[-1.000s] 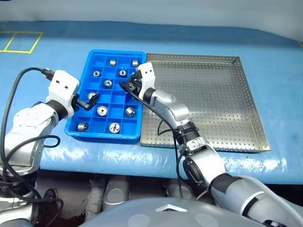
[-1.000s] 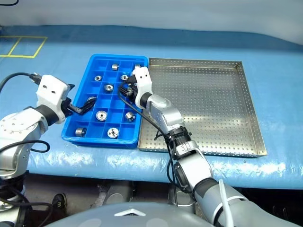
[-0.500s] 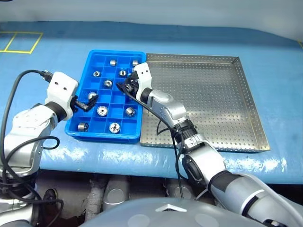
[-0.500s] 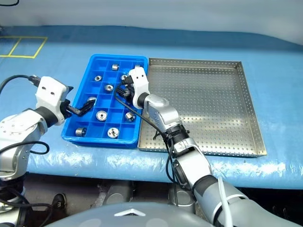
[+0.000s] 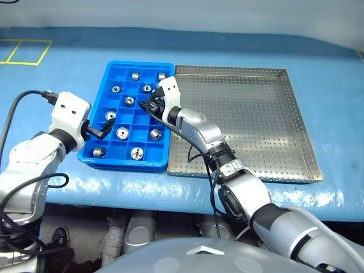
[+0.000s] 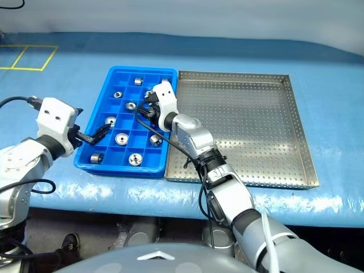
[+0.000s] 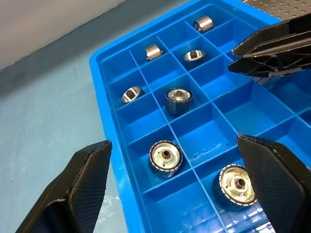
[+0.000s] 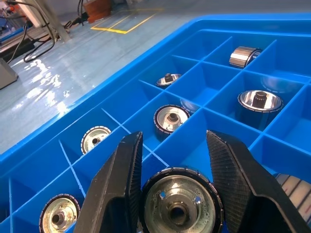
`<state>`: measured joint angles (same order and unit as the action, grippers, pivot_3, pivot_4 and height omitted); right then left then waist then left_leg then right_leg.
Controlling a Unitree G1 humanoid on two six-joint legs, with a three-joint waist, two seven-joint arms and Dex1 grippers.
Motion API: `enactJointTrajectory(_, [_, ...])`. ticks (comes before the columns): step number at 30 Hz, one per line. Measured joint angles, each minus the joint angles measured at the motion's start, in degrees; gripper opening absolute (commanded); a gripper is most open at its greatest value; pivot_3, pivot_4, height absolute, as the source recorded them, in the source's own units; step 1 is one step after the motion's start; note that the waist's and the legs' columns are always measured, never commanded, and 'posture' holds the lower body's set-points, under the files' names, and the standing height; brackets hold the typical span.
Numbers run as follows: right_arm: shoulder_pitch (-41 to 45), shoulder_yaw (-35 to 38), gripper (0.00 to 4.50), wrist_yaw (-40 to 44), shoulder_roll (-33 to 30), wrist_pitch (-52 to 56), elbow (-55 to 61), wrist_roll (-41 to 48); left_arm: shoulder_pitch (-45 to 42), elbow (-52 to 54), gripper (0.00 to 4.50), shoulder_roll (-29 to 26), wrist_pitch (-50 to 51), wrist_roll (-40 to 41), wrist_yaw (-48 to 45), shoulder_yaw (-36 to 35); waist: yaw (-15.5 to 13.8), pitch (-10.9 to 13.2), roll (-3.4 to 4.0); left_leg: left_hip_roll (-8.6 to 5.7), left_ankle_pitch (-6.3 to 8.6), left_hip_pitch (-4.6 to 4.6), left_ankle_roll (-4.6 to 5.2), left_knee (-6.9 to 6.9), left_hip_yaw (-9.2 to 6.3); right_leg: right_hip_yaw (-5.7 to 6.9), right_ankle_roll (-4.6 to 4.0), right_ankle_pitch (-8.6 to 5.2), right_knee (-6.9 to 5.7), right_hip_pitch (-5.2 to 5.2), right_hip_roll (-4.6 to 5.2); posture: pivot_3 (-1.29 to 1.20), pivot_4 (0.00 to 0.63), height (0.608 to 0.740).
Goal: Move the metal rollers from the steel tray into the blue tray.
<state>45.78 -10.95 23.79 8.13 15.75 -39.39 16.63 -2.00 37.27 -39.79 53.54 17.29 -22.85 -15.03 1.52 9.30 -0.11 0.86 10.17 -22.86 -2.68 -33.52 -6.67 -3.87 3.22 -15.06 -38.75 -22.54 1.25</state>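
The blue tray (image 5: 122, 164) lies left of the steel tray (image 5: 244, 114), whose perforated floor shows no roller. Several metal rollers sit in separate blue compartments, such as one (image 5: 121, 133) and another (image 5: 136, 152). My right gripper (image 5: 150, 106) hovers over the blue tray's right columns, shut on a metal roller (image 8: 180, 201) between its fingers (image 8: 121, 184). My left gripper (image 5: 103, 128) is open at the blue tray's left wall. Nothing is between its fingers (image 7: 87, 184), which straddle a roller (image 7: 165, 158) lying in the tray below.
Both trays rest on a blue table cover (image 5: 57, 74) near the front edge. Yellow tape lines (image 5: 23, 50) mark the far left. A black cable (image 5: 187, 136) runs along the right arm over the seam between the trays.
My left gripper has drawn back slightly toward the blue tray's left wall, still open. The right gripper stays almost where it was, keeping the roller.
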Motion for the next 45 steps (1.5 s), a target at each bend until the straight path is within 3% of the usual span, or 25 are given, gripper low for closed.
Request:
enactJointTrajectory(14, [0.0,-4.8,1.71,1.7,0.0,1.0,-0.1,0.6,7.0,4.7,4.50,2.8,2.3,1.4,1.5,-4.7,-2.7,0.0,-0.07,0.22,0.00,0.10,-0.01,0.32,-0.03,0.10,-0.37,-0.19,-0.05,-0.08,-0.19,0.35,0.150,0.740])
enactJointTrajectory(29, [0.1,-3.6,1.71,-1.0,0.0,-1.4,-3.3,0.8,7.3,5.3,4.50,3.6,2.4,1.4,1.8,-4.6,-4.7,0.0,-0.08,0.20,0.02,0.09,-0.08,0.35,-0.03,0.11,-0.38,-0.24,0.00,-0.07,-0.17,0.31,0.150,0.740])
enactJointTrajectory(35, [0.1,-3.4,3.67,0.4,0.0,-1.2,-1.7,0.8,5.3,4.6,4.50,3.5,2.2,1.4,1.6,-3.4,-4.5,0.0,-0.08,0.20,0.02,0.05,-0.09,0.35,-0.03,0.11,-0.39,-0.24,0.01,-0.10,-0.17,0.27,0.150,0.740])
enactJointTrajectory(40, [-0.1,-4.6,3.67,1.2,0.0,-1.0,9.6,1.6,2.5,2.2,4.50,4.2,1.0,1.8,1.3,-1.2,-3.8,0.0,-0.08,0.23,0.02,-0.08,-0.11,0.37,-0.04,0.13,-0.41,-0.22,0.01,-0.24,-0.19,0.21,0.150,0.740])
enactJointTrajectory(45, [-8.5,-4.4,3.67,-1.7,-2.0,1.7,36.2,2.6,-4.6,-1.8,4.50,12.6,-4.4,4.0,0.7,3.5,-4.2,-0.1,-0.25,0.12,0.06,-0.17,-0.53,0.32,-0.15,0.25,-0.44,-0.21,0.19,-0.08,-0.02,0.12,0.150,0.740])
